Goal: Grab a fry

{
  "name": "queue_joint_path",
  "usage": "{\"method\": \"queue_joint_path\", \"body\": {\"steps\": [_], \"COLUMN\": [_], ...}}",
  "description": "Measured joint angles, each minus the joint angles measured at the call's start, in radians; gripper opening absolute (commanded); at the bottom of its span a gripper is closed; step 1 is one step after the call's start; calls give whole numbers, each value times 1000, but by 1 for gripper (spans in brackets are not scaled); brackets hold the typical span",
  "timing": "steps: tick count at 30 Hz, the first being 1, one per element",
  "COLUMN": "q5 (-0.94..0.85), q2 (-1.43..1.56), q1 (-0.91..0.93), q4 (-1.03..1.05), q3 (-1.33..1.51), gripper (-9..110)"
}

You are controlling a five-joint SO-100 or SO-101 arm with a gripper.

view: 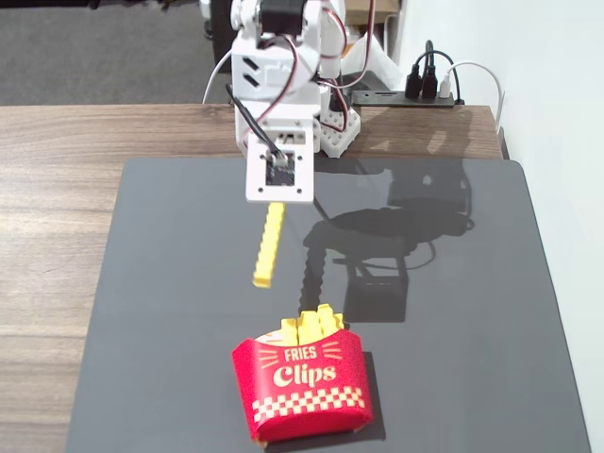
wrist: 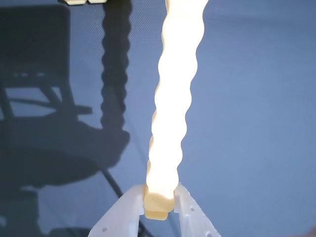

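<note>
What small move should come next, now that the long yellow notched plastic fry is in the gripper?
Probably hold the grip and lift slightly: the white two-finger gripper is shut on the long yellow notched plastic fry at one end, and it hangs clear above the dark mat.

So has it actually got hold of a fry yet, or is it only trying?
The grab looks done: the gripper is shut on one end of the fry, which hangs above the dark mat, clear of the red carton. Nothing visible remains except keeping hold.
</note>
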Motion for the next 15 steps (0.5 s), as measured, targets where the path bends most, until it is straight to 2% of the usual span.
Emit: {"method": "queue_joint_path", "body": {"steps": [9, 15], "q5": [9, 9], "q2": [-15, -91], "q1": [-23, -41], "q4": [215, 281], "q3": [-302, -451], "gripper": [1, 1]}}
